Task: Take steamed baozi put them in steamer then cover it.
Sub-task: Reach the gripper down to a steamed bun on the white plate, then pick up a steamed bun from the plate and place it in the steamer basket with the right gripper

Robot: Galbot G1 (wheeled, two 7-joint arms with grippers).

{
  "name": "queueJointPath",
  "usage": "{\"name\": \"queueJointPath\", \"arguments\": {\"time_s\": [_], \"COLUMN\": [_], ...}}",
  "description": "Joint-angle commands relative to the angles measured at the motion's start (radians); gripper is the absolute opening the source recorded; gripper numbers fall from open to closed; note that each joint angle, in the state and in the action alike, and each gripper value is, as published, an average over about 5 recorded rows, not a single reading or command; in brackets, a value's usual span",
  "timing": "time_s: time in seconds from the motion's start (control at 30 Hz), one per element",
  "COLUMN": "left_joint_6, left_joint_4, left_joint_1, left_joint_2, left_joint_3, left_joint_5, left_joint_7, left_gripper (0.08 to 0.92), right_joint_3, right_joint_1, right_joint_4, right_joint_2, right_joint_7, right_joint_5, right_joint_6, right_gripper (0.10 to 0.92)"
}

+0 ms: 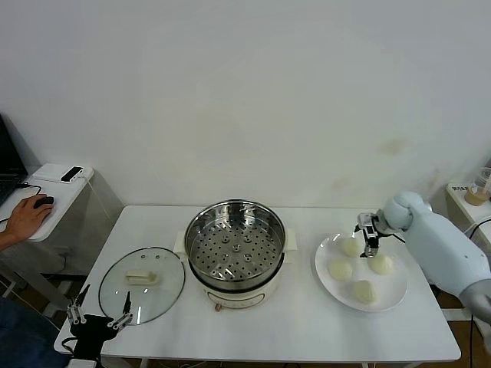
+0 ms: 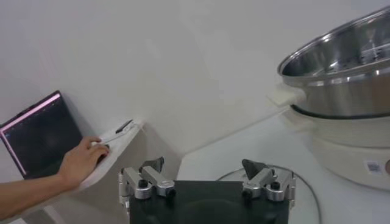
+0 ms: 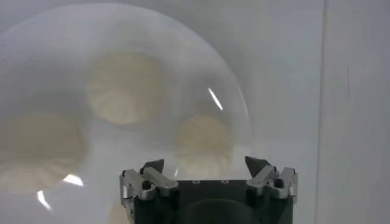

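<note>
At the right end of the bench, a white plate is set with four steamed baozi grouped on it, none yet moved. The right claw is held over the plate's far side, between two of the buns, jaws spread wide and nothing gripped; in the right wrist view the open fingers are seen above the baozi, so a descent onto one bun is judged to be the step in hand.

At the bench's centre the steamer is placed with its perforated tray bare, left open so buns can be dropped in from above. The cover is laid flat near the left front corner, handle up, just beside the steamer and clear of its mouth, kept for the last step. The left claw is parked at the left front edge, touching nothing, jaws wide apart; in its wrist view the fingers are seen open with the steamer ahead.

Open bench is left between plate and steamer, so a short sideways carry is judged unobstructed. The plate sits near the right edge, with little margin there. Beyond the left edge a person's hand is resting on a mouse at a side desk, well apart from the work.
</note>
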Motion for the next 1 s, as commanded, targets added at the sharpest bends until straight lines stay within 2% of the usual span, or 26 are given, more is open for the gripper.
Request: {"name": "queueJointPath", "arguments": {"time_s": [0.03,0.3,0.57,0.83,1.0], "left_joint_6": [-0.001,-0.001,-0.003,-0.003,-0.003], "left_joint_4": [0.001,0.003,0.002,-0.004,-0.007], "left_joint_1": [0.002,-0.001,0.0,0.0,-0.002], "left_joint_2": [0.002,0.002,0.002,0.001,0.001], "left_joint_3": [-0.01,-0.009,-0.01,-0.009,-0.007], "left_joint_5": [0.002,0.002,0.002,0.001,0.001], "left_joint_7": [0.001,0.001,-0.001,-0.002,-0.002], "left_gripper": [0.823,0.823,0.823,0.823,0.823], "right_joint_3": [-0.026,-0.034,-0.031,-0.059,-0.1], "right_joint_1": [0.029,0.022,0.021,0.041,0.077], "right_joint_4": [-0.118,-0.127,-0.113,-0.028,0.061], "right_joint_2": [0.083,0.091,0.086,0.023,-0.04], "right_joint_7": [0.012,0.024,0.033,0.01,-0.008], "right_joint_5": [-0.036,-0.045,-0.035,0.018,0.083], "right_joint_6": [0.0,-0.003,-0.006,-0.013,-0.016], "right_gripper": [0.823,0.807,0.715,0.613,0.602]}}
